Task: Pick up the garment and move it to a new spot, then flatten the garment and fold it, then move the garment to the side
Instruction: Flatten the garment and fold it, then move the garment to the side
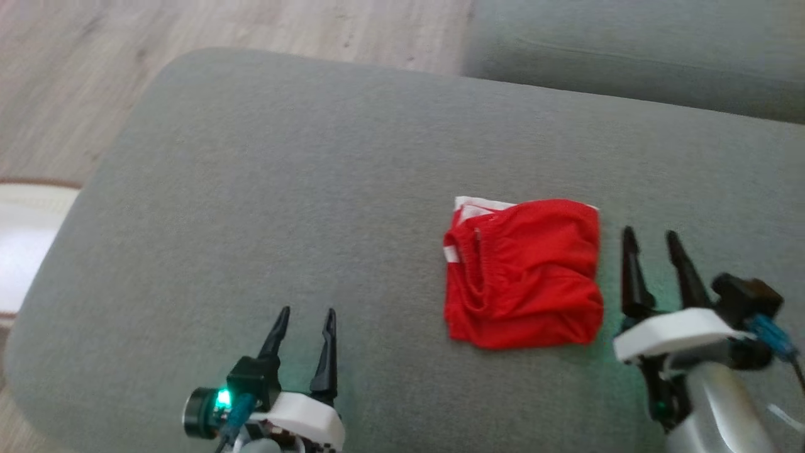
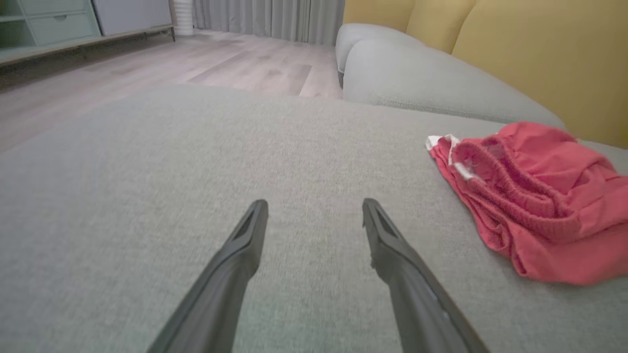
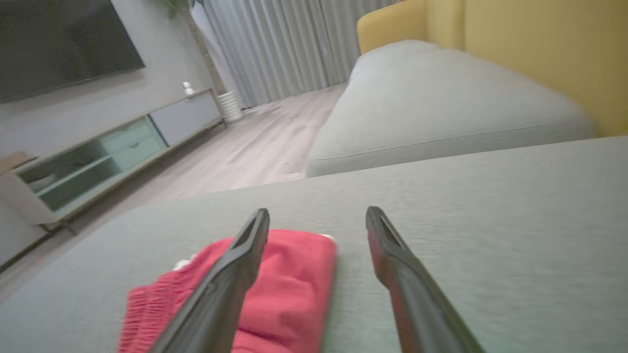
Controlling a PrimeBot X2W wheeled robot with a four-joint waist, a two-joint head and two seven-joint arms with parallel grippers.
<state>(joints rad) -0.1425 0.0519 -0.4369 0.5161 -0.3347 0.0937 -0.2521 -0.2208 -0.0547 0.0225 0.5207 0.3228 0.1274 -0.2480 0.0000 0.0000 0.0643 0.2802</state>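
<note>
Folded red garment point(image 1: 522, 274) lies right of the grey sofa cushion's point(image 1: 283, 189) middle, with wooden floor point(image 1: 188, 31) beyond its far edge. Left gripper point(image 1: 308, 311) and right gripper point(image 1: 650, 232) both gape wide, empty.

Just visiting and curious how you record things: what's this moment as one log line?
garment: red, folded, on grey cushion | left fingers: open, empty | right fingers: open, empty, beside garment

No text, brand, number or sign can be read. The white patch point(image 1: 450, 253) at the red shorts' point(image 1: 522, 277) 9 o'clock edge is too small to make out.
</note>
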